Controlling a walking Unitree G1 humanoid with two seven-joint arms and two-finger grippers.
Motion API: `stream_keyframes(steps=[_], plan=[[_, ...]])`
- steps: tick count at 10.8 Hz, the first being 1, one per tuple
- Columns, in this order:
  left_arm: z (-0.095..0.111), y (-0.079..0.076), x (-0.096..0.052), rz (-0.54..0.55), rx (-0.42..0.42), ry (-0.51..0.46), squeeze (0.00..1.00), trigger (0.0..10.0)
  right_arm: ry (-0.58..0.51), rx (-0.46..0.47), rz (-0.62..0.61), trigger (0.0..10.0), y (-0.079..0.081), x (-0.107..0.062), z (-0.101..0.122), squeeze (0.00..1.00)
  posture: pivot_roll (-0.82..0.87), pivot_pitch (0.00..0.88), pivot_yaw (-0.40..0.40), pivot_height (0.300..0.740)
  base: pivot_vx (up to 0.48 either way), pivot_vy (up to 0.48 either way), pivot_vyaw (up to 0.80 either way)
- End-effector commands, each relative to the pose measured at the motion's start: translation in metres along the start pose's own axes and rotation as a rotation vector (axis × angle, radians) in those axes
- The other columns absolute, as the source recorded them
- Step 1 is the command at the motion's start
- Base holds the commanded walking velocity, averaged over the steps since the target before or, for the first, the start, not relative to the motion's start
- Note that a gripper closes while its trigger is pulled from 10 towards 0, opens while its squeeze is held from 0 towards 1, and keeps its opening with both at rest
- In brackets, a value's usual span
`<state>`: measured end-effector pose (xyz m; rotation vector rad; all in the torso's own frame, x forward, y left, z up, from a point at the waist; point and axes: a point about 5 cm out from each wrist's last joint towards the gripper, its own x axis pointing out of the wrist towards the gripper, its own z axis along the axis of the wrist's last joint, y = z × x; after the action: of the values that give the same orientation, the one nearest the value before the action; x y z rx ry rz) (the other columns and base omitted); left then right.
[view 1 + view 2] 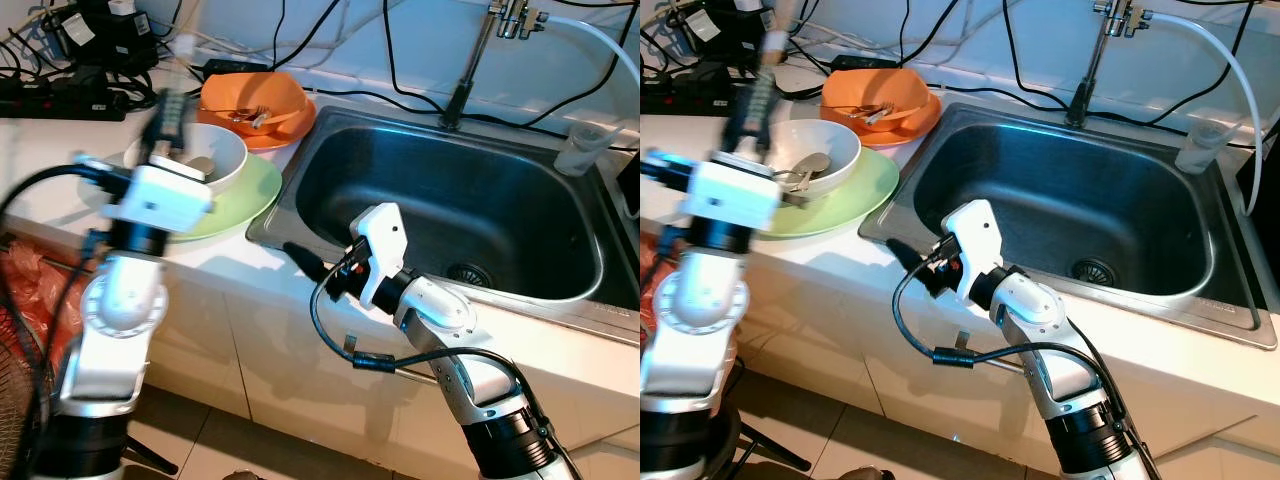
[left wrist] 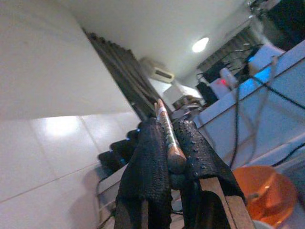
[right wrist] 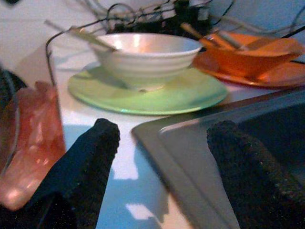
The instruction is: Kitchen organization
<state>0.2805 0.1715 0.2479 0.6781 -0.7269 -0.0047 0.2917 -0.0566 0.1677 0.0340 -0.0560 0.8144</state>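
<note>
Black fingers of my left tool (image 2: 172, 157) are closed on a thin wooden chopstick (image 2: 167, 138), raised above the white ceramic bowl (image 1: 205, 155) that sits on the pale green round plate (image 1: 245, 200) on the white counter (image 1: 230, 262). My right tool (image 3: 159, 167) is open and empty, at the corner of the steel sink (image 1: 440, 205). I judge I am clearing utensils; next the chopstick should go toward the sink or the orange bowl (image 1: 255, 97), without striking the bowl rim.
</note>
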Motion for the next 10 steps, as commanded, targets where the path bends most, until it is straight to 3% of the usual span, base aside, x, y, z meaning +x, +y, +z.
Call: stream_keyframes(steps=[1, 2, 3, 4, 5, 6, 10], plan=[[0.004, -0.005, 0.004, -0.026, -0.022, -0.032, 0.0, 0.0, -0.034, -0.02, -0.063, 10.0, -0.009, 0.0, 0.007, 0.0, 0.06, 0.035, -0.034, 0.74, 0.0, 0.0, 0.0], [0.005, -0.012, 0.007, -0.038, -0.042, -0.046, 0.0, 0.0, -0.055, -0.013, -0.15, 10.0, -0.021, 0.0, 0.011, 0.0, 0.06, 0.031, -0.031, 0.74, 0.0, 0.0, 0.0], [0.011, -0.028, 0.013, -0.079, -0.095, -0.094, 0.0, 0.0, -0.093, -0.024, -0.343, 10.0, -0.048, -0.005, 0.018, 0.0, 0.05, 0.024, -0.024, 0.74, 0.0, 0.0, 0.0], [0.014, -0.036, 0.015, -0.105, -0.116, -0.118, 0.0, 0.0, -0.105, -0.026, -0.415, 10.0, -0.059, -0.009, 0.021, 0.0, 0.05, 0.021, -0.019, 0.74, 0.0, 0.0, 0.0], [0.018, -0.05, 0.018, -0.152, -0.155, -0.154, 0.0, 0.0, -0.113, -0.039, -0.49, 10.0, -0.071, -0.016, 0.023, 0.07, 0.03, 0.018, -0.012, 0.74, 0.0, 0.0, 0.0], [0.02, -0.059, 0.02, -0.172, -0.184, -0.167, 0.0, 0.0, -0.125, -0.016, -0.504, 10.0, -0.072, -0.018, 0.024, 1.0, 0.02, 0.017, -0.009, 0.74, 0.0, 0.0, 0.0], [0.024, -0.084, 0.019, -0.237, -0.234, -0.21, 0.0, 0.0, -0.199, 0.135, -0.497, 10.0, -0.079, -0.019, 0.033, 1.0, 0.0, 0.029, 0.001, 0.74, 0.0, 0.0, 0.0]])
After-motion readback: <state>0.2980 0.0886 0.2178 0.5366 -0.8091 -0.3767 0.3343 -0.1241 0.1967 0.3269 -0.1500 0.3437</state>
